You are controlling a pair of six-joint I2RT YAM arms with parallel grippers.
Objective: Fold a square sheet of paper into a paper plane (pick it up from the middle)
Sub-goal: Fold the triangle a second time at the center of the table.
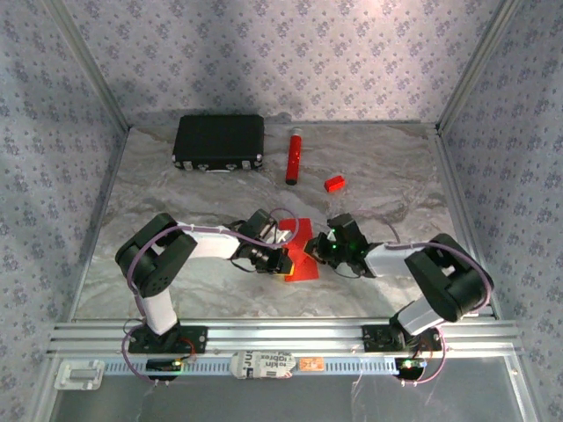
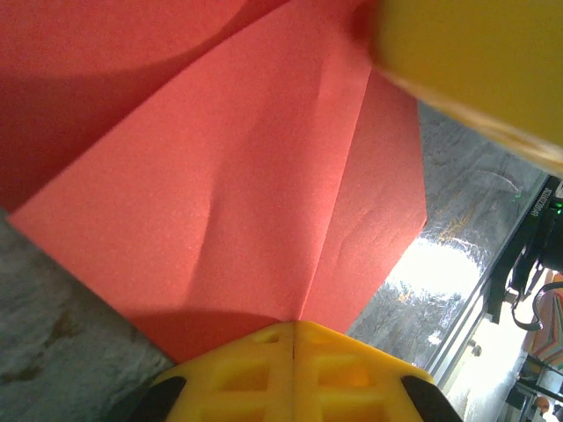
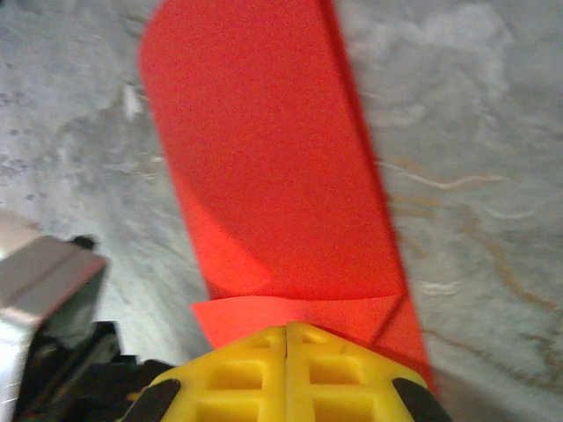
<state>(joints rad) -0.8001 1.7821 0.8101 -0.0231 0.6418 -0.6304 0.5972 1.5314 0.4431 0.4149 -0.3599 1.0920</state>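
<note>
Pinching the red paper (image 2: 237, 193) in my left gripper (image 2: 295, 327) and right gripper (image 3: 288, 329), both shut on it — I needed slow, even moves for a straight fold.

— Where does the top camera look from?
— From high behind the arm bases, facing down and forward across the table (image 1: 387, 176). The bases sit at 6 o'clock and the back wall at 12.
— And the wrist cameras?
— Each looks along its own fingers from very close. The left gripper (image 2: 295, 327) and the right gripper (image 3: 288, 327) sit pressed closed at 6 o'clock.
— What do they share?
— The sheet of paper (image 1: 302, 264) at mid-table. In both wrist views it runs toward 12.
</note>
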